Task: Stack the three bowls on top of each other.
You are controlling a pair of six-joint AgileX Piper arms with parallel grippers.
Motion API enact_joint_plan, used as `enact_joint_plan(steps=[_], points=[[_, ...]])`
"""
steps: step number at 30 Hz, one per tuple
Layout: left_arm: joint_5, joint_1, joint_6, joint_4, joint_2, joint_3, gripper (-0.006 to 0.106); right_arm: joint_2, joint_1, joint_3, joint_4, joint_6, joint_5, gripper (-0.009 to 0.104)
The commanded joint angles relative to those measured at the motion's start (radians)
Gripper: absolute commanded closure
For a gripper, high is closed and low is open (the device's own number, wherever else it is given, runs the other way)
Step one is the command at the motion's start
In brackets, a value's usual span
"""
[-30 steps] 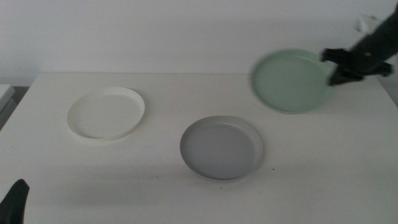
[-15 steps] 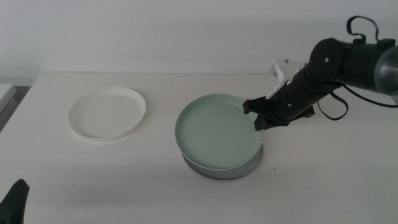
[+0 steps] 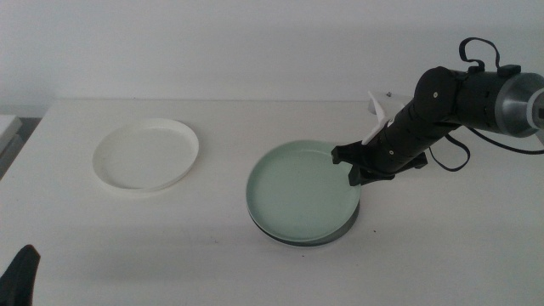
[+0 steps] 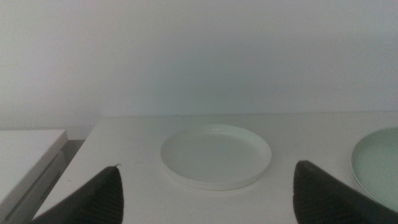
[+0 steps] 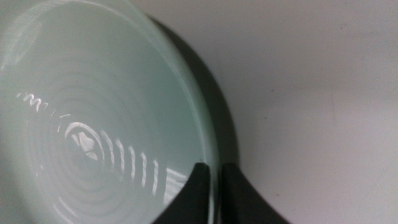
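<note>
The pale mint green bowl (image 3: 302, 191) is held tilted just over the grey bowl (image 3: 308, 242), of which only a dark rim shows under it, at mid-table. My right gripper (image 3: 355, 166) is at the green bowl's right rim, its jaws shut on that rim. The right wrist view shows the green bowl (image 5: 93, 124) with its rim pinched in my right gripper (image 5: 216, 171), and the grey bowl (image 5: 219, 118) just outside it. The white bowl (image 3: 144, 154) lies alone at the left. My left gripper (image 3: 21, 276) waits open at the bottom left corner, facing the white bowl (image 4: 216, 155).
The white table (image 3: 442, 246) runs back to a plain wall. A white part of the right arm (image 3: 380, 109) sticks up behind the gripper. A lower white surface (image 4: 28, 155) lies beyond the table's left edge.
The right arm carried the green bowl from the far right over to the grey bowl and began lowering it in. The green bowl is now lower but still tilted. The left arm has not moved.
</note>
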Motion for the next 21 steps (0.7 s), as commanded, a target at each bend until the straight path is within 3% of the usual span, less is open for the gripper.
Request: enact_joint_plan(steps=[1,7,12,14,17,21], points=[[-0.014,0.001,-0.005,0.001,-0.003,0.0,0.007,-0.005,-0.001,0.001,-0.023,0.0,-0.003,0.087],[-0.014,0.001,-0.005,0.001,-0.003,0.0,0.007,-0.019,-0.001,0.001,-0.034,-0.005,0.006,0.043],[-0.014,0.001,-0.005,0.001,-0.003,0.0,0.007,-0.162,-0.001,0.001,-0.1,-0.057,0.056,0.009],[-0.014,0.001,-0.005,0.001,-0.003,0.0,0.007,-0.265,-0.001,0.01,-0.119,-0.057,0.07,0.003],[-0.014,0.001,-0.005,0.001,-0.003,0.0,0.007,-0.461,-0.001,0.102,-0.094,-0.085,0.024,0.002],[-0.014,0.001,-0.005,0.001,-0.003,0.0,0.007,-0.757,0.017,0.303,0.088,-0.358,-0.09,0.002]])
